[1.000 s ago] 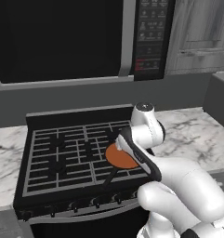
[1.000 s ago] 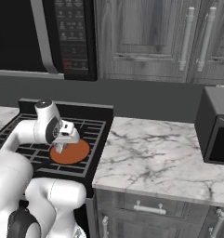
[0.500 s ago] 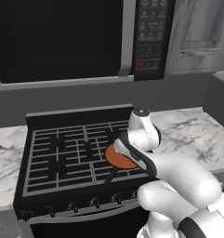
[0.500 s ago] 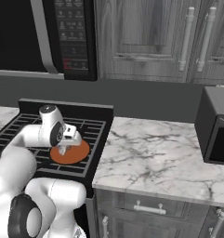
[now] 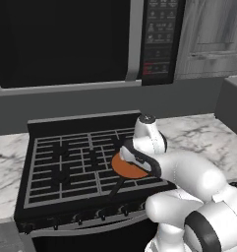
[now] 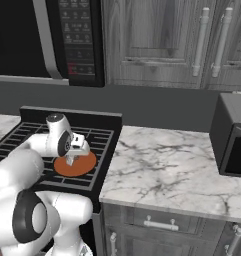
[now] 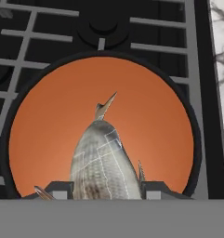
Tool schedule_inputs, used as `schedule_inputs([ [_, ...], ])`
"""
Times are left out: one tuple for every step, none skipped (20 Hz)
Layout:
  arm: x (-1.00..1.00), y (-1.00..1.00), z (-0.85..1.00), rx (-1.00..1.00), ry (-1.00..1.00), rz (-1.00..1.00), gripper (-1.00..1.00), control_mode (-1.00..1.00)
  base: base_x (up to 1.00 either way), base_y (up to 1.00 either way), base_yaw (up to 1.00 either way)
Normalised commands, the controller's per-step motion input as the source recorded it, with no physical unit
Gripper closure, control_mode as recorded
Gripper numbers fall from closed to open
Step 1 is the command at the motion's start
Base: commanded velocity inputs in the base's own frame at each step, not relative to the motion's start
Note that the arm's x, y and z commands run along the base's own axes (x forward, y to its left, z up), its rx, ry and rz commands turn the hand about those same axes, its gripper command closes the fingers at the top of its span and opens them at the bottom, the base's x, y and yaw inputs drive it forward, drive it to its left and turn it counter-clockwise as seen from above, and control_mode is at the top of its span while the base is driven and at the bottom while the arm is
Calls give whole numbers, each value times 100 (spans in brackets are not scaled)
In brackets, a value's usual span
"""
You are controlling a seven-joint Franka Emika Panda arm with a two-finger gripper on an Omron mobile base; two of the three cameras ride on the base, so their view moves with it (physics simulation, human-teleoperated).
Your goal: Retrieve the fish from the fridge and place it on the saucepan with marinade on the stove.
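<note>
Progress looks nearly complete to me, standing here by the range: the small pale grey speckled fish (image 7: 104,160) hangs tail-down between the two dark finger tips of the pincer (image 7: 104,188), which is closed on its body at a middling width, directly over the shallow round saucepan with the flat orange-brown marinade inside (image 7: 53,121). That pan sits on the grey metal grates of the black gas stove (image 5: 66,162), at its right side, its thin dark handle pointing toward the front knobs. From the right the pincer (image 6: 71,159) shows low over the orange disc (image 6: 84,162); whether the fish's tail already touches the marinade I cannot tell. So the fetching and the carrying appear done — what I judge is left is the last bit of lowering, letting go so the fish lies inside the rim, and drawing the white arm (image 5: 189,172) clear without dragging the pan by its edge. Counting what stands about: one fish, one saucepan, one stove, one black microwave with a grey bar handle (image 5: 66,44) hung above the stove, one marbled white surface (image 6: 167,170) to the right of the stove, and one dark box-shaped appliance (image 6: 234,140) at that surface's far right end — and grey wood-grain cabinet doors (image 6: 157,40) above it.
</note>
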Motion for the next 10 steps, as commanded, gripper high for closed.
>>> schedule_inputs([
  [16, 4, -13, 0, 0, 0, 100, -100, 0, 0, 0],
  [16, 8, -14, 0, 0, 0, 100, -100, 0, 0, 0],
  [11, 2, -12, 0, 0, 0, 100, -100, 0, 0, 0],
  [8, 1, -18, 0, 0, 0, 100, -100, 0, 0, 0],
  [5, 1, -19, 0, 0, 0, 100, -100, 0, 0, 0],
  [5, 2, -19, 0, 0, 0, 100, -100, 0, 0, 0],
  [6, 3, -24, 0, 0, 0, 100, -100, 0, 0, 0],
  [4, 2, -23, 0, 0, 0, 100, -100, 0, 0, 0],
  [4, 1, -25, 0, 0, 0, 100, -100, 0, 0, 0],
  [8, 7, -19, 0, 0, 0, 100, -100, 0, 0, 0],
])
